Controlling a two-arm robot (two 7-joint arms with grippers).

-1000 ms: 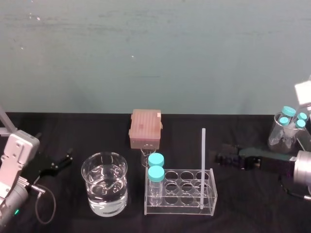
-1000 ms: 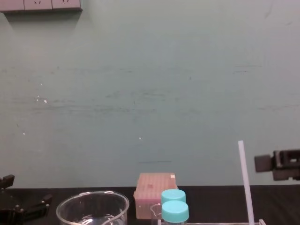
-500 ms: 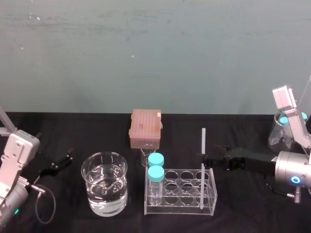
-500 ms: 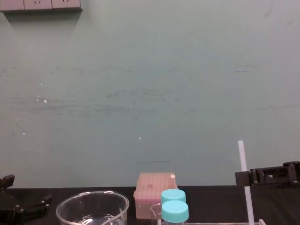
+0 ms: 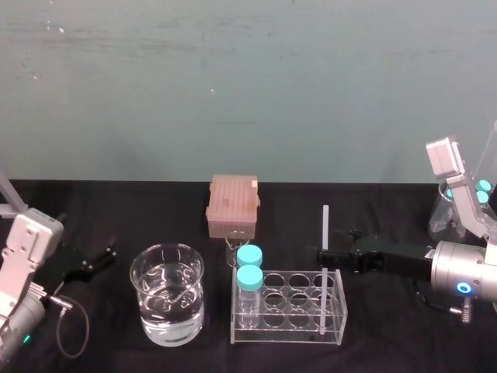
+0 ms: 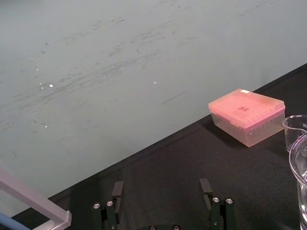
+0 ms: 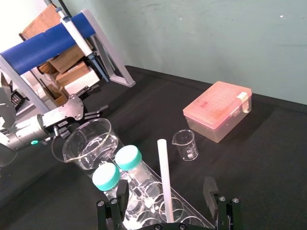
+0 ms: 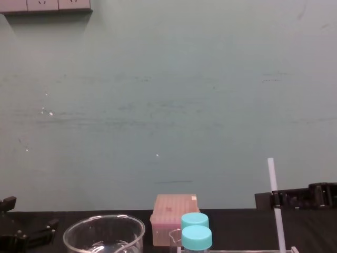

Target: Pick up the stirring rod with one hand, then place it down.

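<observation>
Change: our right gripper (image 5: 323, 257) has moved forward to the stirring rod (image 5: 324, 229), with its jaws spread on either side of it.
Rod: upright in the clear rack (image 5: 279, 326), at the right end.
Meaning: we judge that closing comes next.
Idle: left gripper (image 5: 101, 256), parked, jaws spread.

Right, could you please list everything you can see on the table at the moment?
rod: one, white, upright in rack's right end
rack: one, clear, front centre
vials: two, blue caps, rack's left end
beaker: one, clear, holds water, left of rack
small beaker: one, clear, behind rack
tip box: one, pink, behind small beaker
flask: one, clear, far right
right gripper: black, jaws open either side of rod
left gripper: black, open, parked far left
</observation>
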